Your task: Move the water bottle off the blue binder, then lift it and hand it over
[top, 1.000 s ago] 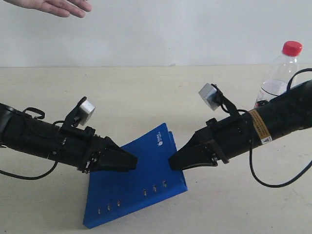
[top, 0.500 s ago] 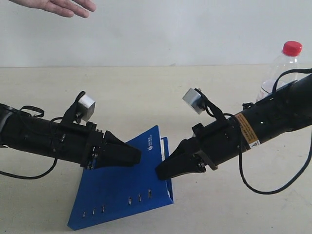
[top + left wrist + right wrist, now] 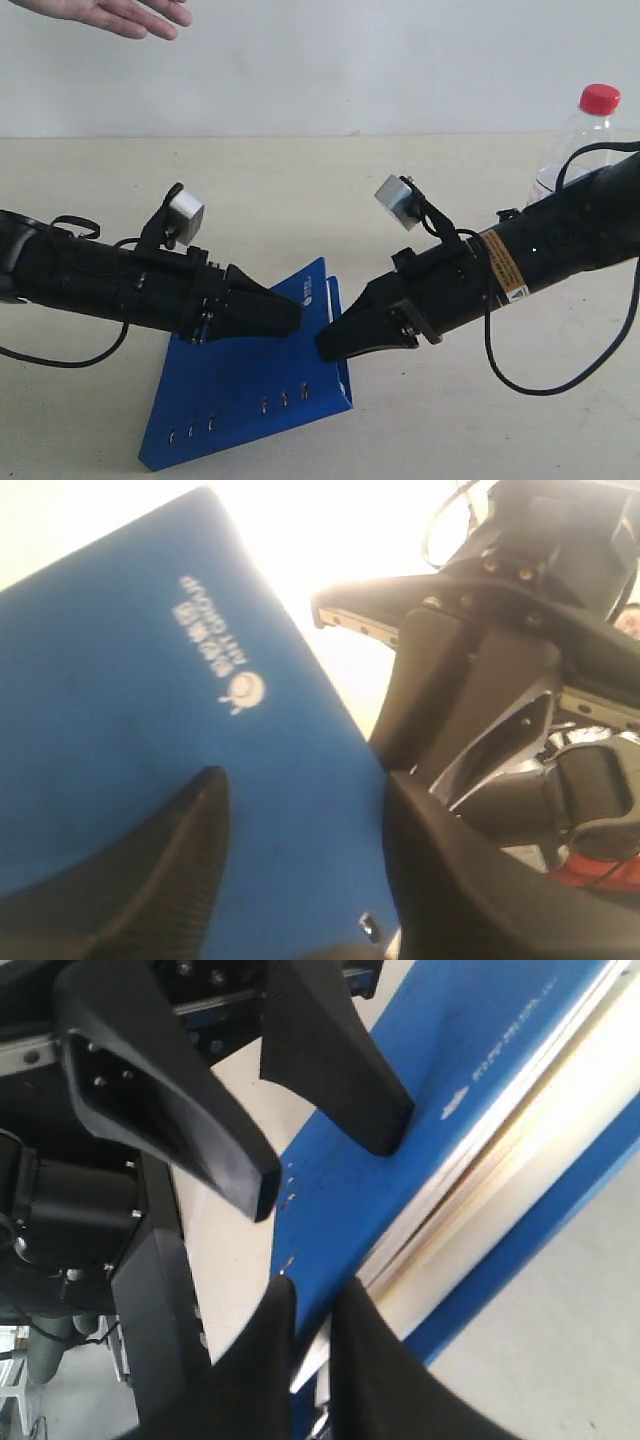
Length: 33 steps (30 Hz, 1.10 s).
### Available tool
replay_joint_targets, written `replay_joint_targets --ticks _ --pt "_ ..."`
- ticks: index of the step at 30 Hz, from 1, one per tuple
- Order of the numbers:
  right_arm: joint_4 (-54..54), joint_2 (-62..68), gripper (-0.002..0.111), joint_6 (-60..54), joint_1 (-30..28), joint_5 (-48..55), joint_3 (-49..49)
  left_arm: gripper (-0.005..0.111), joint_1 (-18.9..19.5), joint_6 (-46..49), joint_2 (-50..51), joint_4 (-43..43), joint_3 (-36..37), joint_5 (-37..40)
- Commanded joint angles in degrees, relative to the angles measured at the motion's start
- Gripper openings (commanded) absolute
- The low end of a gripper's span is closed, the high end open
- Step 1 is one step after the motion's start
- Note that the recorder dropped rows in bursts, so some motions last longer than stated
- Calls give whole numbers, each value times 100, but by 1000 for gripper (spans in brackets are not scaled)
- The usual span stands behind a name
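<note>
Two black robot arms meet over a flat, rectangular, deep-blue hard-cover binder (image 3: pixel 240 370) on the pale beige tabletop (image 3: pixel 300 190), near the middle of the scene. The binder sits tilted: its far right corner is raised and its near edge is low against the tabletop. Along its right edge, white pages (image 3: pixel 520 1130) show beneath the cover.

The right hand (image 3: pixel 322 345) is closed, its fingertips pinching the binder's right cover edge. The left hand (image 3: pixel 298 315) stands open above the cover, close to the small white logo (image 3: pixel 240 690), and grips nothing. Whether a finger touches the cover cannot be told.

The small clear plastic water bottle (image 3: pixel 575 150) with a red screw cap stands upright on the tabletop at far right, behind the right arm and well apart from the binder. A person's bare palm (image 3: pixel 110 15) is held out at far left.
</note>
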Motion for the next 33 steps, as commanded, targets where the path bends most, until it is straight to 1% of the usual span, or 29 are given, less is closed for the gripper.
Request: replay_joint_targets --ticks 1,2,4,8,9,10,17,18,19,21,22,25,27,28,31,33 --pt "873 -108 0 -152 109 -575 -189 47 -446 224 64 188 27 -25" --pt "849 -108 1 -152 109 -575 -189 47 -451 226 64 161 27 -25" --pt "837 -108 7 -152 109 -575 -189 47 -451 226 64 72 27 -25" --pt "885 -108 30 -134 109 -575 -189 47 -438 259 64 -142 27 -25" --pt "919 -108 34 -134 109 -575 -189 47 -438 272 64 -158 27 -25" --pt "962 -108 35 -134 112 -575 -189 47 -438 272 64 -158 27 -25" --pt "1453 -108 34 -158 223 -575 -189 47 -438 285 64 -159 27 -25" --pt "1478 -108 31 -155 261 -575 -189 47 -438 285 64 -159 27 -25" --pt "1478 -108 25 -168 277 -575 -189 47 -438 285 64 -159 27 -25" --pt "1455 -108 6 -292 286 -575 -189 47 -438 286 64 -171 27 -25" --pt "1443 -108 0 -370 286 -575 -189 47 -438 286 64 -171 27 -25" --pt "1495 -108 0 -470 286 -575 -189 43 -438 296 64 -247 27 -25" --pt "1550 -108 0 -495 286 -575 -189 37 -429 296 51 -345 27 -25" --pt "1597 -108 0 -495 276 -575 -189 32 -408 340 25 -415 27 -25" --pt "1848 -108 0 -686 276 -575 -189 21 -319 448 -91 -560 27 -35" --pt "2033 -108 0 -792 262 -575 -189 18 -248 449 -200 -580 27 -94"
